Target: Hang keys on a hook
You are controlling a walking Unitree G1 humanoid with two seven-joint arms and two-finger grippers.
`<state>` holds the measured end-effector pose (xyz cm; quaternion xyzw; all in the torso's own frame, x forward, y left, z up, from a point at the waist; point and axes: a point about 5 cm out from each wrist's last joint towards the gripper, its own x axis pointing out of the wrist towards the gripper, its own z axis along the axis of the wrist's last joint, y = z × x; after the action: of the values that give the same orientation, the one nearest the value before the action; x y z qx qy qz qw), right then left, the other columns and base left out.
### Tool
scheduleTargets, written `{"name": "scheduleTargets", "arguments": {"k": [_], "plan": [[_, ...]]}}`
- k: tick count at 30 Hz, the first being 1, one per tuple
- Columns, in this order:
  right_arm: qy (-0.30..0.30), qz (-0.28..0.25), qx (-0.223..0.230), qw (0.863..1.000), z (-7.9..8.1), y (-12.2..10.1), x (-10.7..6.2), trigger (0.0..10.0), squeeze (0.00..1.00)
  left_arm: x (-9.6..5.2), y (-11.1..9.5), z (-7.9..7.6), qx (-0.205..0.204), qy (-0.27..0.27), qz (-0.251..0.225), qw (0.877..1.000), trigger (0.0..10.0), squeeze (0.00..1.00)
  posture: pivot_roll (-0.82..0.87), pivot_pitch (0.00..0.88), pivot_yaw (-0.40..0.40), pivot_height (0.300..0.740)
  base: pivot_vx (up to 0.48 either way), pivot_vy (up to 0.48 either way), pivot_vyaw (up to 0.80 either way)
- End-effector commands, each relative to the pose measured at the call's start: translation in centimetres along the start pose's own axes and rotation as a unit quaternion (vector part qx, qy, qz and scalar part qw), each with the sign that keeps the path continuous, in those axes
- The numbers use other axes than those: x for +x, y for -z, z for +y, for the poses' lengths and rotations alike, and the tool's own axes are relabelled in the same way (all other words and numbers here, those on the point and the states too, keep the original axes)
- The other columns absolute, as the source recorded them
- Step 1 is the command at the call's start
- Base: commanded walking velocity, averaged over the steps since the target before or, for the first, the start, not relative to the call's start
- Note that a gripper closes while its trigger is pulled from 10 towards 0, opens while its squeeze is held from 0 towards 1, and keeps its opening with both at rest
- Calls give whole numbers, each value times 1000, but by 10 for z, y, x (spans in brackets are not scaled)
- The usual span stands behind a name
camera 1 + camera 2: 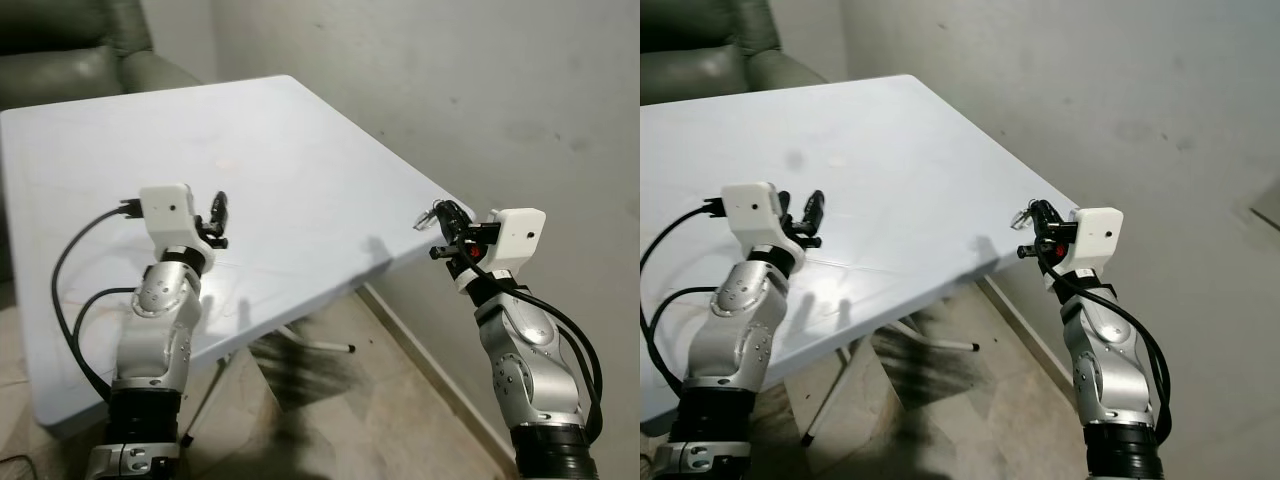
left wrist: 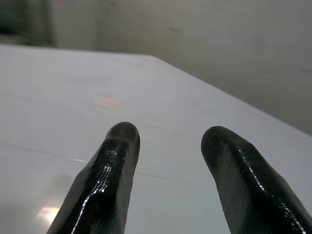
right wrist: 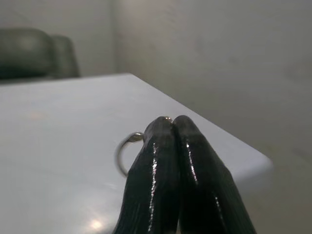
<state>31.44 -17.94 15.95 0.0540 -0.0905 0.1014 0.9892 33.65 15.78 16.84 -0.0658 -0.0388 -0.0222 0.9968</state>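
Note:
My right gripper (image 1: 447,222) is raised beside the right corner of the white table (image 1: 300,150), fingers pressed together on a small set of keys (image 1: 428,217). The silver key ring (image 3: 125,151) pokes out at one side of the closed fingertips (image 3: 168,127) in the right wrist view. My left gripper (image 1: 218,218) hovers over the near left part of the tabletop, its two black fingers (image 2: 117,165) spread apart with nothing between them. No hook can be made out.
A dark green armchair (image 1: 70,50) stands behind the table's far left. A grey wall (image 1: 480,90) runs along the right. Folding table legs (image 1: 300,345) and tiled floor (image 1: 380,420) lie below the table's near edge.

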Motion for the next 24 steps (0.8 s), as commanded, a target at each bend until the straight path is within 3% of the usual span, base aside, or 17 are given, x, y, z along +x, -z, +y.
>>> {"name": "scheduleTargets", "arguments": {"k": [1,24], "plan": [[0,-9,-6,1000,-1,-6,0,10000,0,0,-2,-2,4,7,2,1000,10000,0,40,62,-44,740,0,0,-569],[5,-1,-3,1000,0,-4,-4,10000,0,-5,-2,1,19,12,4,1000,10000,0,49,89,-42,740,0,0,-559]]}}
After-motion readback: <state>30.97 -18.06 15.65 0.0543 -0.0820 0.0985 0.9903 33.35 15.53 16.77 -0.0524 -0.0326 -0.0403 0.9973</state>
